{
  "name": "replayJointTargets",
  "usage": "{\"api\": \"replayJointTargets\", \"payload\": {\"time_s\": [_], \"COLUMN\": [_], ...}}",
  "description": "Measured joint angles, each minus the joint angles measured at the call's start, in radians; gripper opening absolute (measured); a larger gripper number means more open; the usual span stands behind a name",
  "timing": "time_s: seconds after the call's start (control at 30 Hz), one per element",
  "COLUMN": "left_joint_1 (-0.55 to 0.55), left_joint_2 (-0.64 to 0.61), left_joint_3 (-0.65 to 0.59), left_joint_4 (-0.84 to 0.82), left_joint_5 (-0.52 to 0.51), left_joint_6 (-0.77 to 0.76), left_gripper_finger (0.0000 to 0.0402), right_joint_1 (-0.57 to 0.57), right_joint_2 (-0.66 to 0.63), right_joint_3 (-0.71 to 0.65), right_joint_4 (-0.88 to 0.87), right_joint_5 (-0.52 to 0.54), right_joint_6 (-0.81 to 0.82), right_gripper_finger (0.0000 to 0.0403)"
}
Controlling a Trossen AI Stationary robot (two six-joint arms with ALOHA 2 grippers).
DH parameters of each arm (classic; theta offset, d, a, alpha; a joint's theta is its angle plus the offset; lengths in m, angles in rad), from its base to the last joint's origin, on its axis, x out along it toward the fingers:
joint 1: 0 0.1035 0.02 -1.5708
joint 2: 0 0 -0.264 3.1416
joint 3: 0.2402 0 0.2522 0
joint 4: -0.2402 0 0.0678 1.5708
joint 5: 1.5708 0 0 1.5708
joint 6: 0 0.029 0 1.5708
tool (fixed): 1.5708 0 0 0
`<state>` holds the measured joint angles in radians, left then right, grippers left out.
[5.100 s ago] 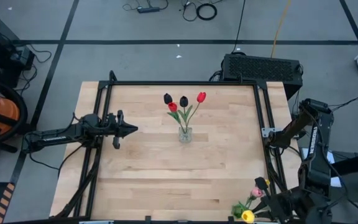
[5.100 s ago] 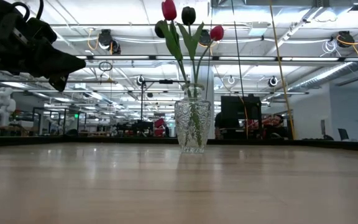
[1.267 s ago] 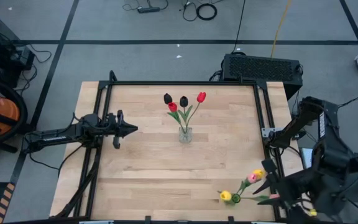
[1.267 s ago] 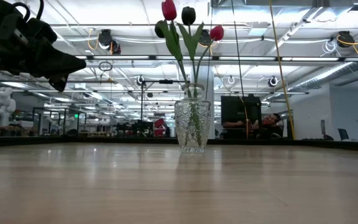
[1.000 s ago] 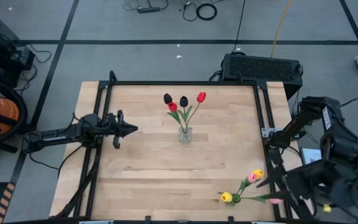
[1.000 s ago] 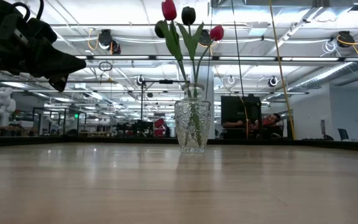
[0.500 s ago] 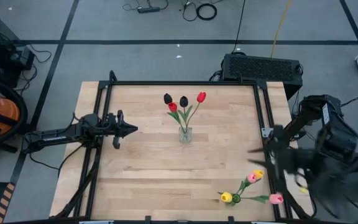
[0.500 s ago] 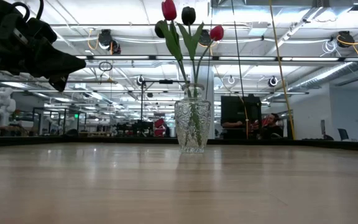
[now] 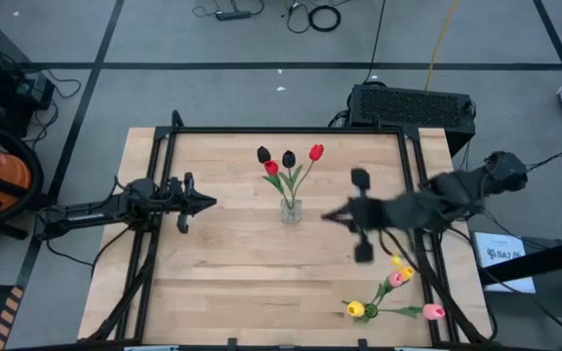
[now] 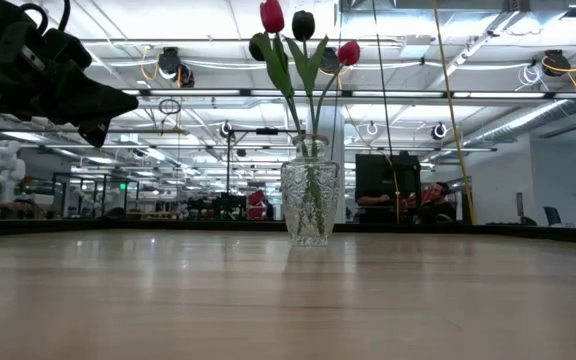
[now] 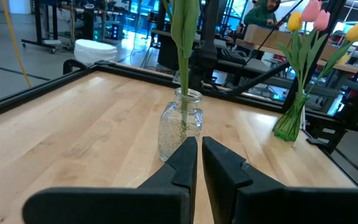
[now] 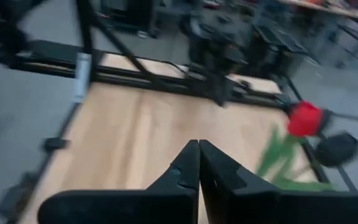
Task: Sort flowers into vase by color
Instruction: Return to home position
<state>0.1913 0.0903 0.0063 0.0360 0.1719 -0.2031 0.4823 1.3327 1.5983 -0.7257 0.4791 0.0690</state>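
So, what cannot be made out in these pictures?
High view: motion blur smears the right gripper.
Low view: the green vase of yellow and pink tulips is outside the frame.
Left wrist view: the top edge cuts the red and black tulip heads off the clear glass vase.

Right pincer [image 9: 330,216] heavily blurred

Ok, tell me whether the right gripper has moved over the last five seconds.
Yes. In the high view the right gripper has swung from beside the green vase to just right of the transparent vase.
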Motion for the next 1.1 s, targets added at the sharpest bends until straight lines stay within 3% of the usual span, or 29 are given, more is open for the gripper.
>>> {"api": "replayJointTargets", "payload": {"time_s": [0.23,0.43,0.7,0.8,0.93,1.1], "left_joint_1": [0.000,0.000,0.000,0.000,0.000,0.000], "left_joint_2": [0.000,0.000,0.000,0.000,0.000,0.000], "left_joint_3": [0.000,0.000,0.000,0.000,0.000,0.000], "left_joint_4": [0.000,0.000,0.000,0.000,0.000,0.000], "left_joint_5": [0.000,0.000,0.000,0.000,0.000,-0.001], "left_joint_6": [0.000,0.000,0.000,0.000,0.000,0.000], "left_gripper_finger": [0.0031,0.0031,0.0031,0.0031,0.0031,0.0031], "right_joint_1": [-0.172,-0.257,-0.322,-0.337,-0.338,-0.338], "right_joint_2": [-0.083,-0.265,-0.507,-0.568,-0.644,-0.777], "right_joint_3": [-0.193,-0.561,-1.027,-1.175,-1.324,-1.411], "right_joint_4": [0.105,0.478,0.783,0.893,0.957,0.948], "right_joint_5": [-0.078,-0.145,-0.153,-0.221,-0.254,-0.252], "right_joint_6": [0.022,0.037,0.142,0.173,0.185,0.184], "right_gripper_finger": [0.0001,0.0000,0.0000,0.0000,0.0000,0.0000]}}
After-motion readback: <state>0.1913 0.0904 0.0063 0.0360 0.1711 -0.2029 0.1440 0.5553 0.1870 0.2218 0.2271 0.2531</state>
